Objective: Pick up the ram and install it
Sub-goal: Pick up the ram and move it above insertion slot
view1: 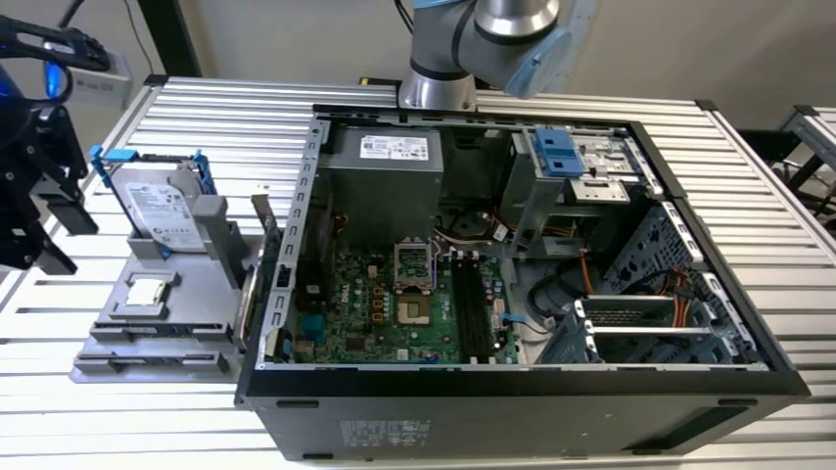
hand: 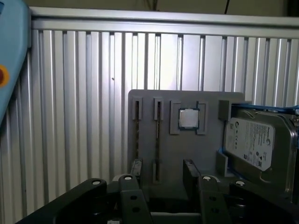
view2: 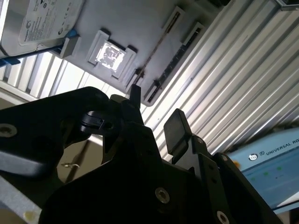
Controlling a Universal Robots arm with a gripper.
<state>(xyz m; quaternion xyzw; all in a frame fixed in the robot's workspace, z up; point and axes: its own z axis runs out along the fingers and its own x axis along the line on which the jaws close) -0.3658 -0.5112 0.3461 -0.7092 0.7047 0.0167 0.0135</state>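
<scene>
Grey plastic for the holder (hand: 173, 149), near the edge of the counter (view1: 222, 108) at the exterior view's left. Keeps the ram (hand: 158, 137) standing on edge in a narrow slot beside the square chip (hand: 188, 118), probably to leave its top edge free for pinching. Not yet grasped. Hovering above with the gripper (hand: 162, 170), open and empty, apparently lined up to straddle that stick.

Exterior view bright; wrist views dim, chip (view2: 111, 54) glaring
</scene>
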